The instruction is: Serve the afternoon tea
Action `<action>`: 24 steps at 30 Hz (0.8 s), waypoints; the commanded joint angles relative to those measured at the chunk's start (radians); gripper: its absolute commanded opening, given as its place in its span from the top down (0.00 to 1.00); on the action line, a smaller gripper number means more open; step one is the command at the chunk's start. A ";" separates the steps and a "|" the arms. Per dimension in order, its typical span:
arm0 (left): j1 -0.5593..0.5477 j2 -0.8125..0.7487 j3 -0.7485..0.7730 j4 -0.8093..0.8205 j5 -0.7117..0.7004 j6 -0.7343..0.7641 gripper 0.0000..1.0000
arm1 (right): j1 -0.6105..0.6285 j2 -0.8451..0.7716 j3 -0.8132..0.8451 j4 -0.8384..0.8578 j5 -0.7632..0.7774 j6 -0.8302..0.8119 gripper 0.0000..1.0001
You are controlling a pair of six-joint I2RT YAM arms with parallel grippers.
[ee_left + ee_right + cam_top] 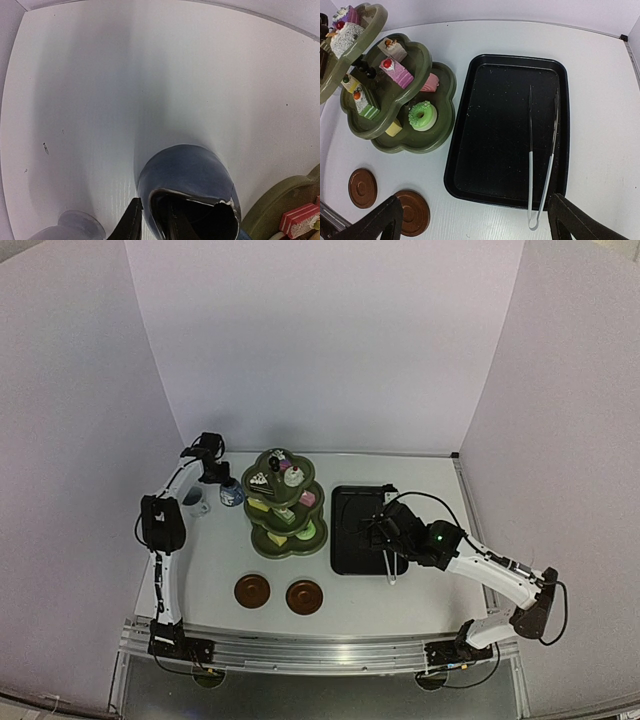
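The dark-blue pot (231,493) stands left of the olive-green three-tier stand (285,505), with the white mug (195,502) beside it. My left gripper (220,480) is at the pot. In the left wrist view one finger (131,225) is outside the pot (185,172) and the other is inside, with the rim between them but not yet pinched. The stand (445,75) holds several small cakes, among them a green doughnut (423,115). Two brown coasters (252,590) (304,596) lie near the front. My right gripper (477,220) is wide open and empty over the tray's near edge.
The black tray (350,540) lies right of the stand, bare except for the thin metal tongs (542,165) along its right side. The mug's edge (75,227) shows just left of my left finger. White walls enclose the back and both sides of the table.
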State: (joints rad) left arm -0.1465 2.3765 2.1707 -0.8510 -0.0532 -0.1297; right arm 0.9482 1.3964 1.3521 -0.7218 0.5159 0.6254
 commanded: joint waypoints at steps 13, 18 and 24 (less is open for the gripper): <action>-0.003 -0.018 0.057 -0.029 -0.018 -0.035 1.00 | 0.005 -0.029 0.022 -0.008 0.001 0.010 0.02; 0.002 -0.115 0.003 -0.013 -0.013 -0.072 1.00 | 0.005 -0.018 0.044 -0.008 -0.007 -0.004 0.02; 0.001 -0.168 -0.071 0.019 -0.021 -0.062 1.00 | 0.005 -0.013 0.053 -0.008 -0.011 -0.013 0.02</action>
State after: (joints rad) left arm -0.1493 2.3362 2.1079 -0.8756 -0.0580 -0.1770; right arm 0.9482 1.3930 1.3620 -0.7269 0.5113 0.6246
